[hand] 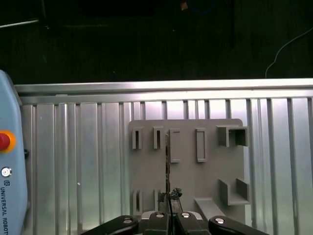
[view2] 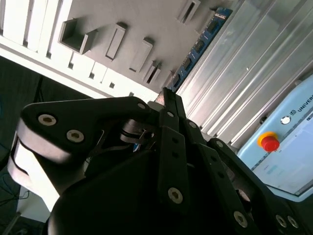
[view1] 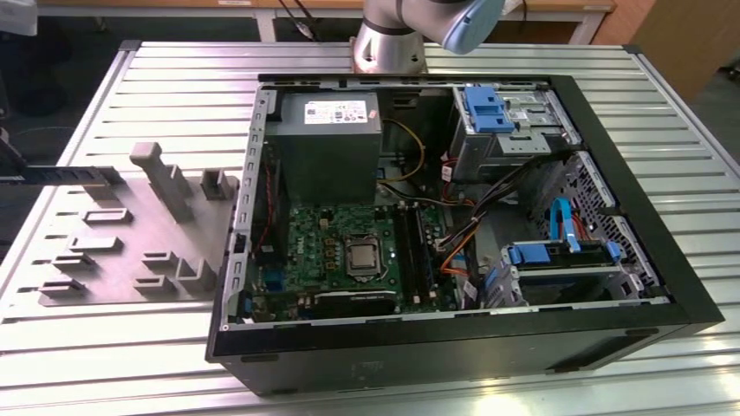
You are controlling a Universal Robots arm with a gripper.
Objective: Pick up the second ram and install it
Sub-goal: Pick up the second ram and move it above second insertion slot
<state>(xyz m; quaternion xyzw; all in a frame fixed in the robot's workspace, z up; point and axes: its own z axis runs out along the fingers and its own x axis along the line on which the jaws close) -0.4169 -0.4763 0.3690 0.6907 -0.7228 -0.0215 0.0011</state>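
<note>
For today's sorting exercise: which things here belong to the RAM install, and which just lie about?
Job: second ram; end effector shut on it; motherboard; grey holder plate.
Lying about: power supply; blue drive caddy; pendant with red button; ribbed table.

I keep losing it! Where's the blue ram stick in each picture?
Exterior view: blue ram stick at the exterior view's left, by the gray holder plate.
First wrist view: thin edge-on line over that plate.
Second wrist view: slanted blue strip beside it.
Shared landmark: the plate.
</note>
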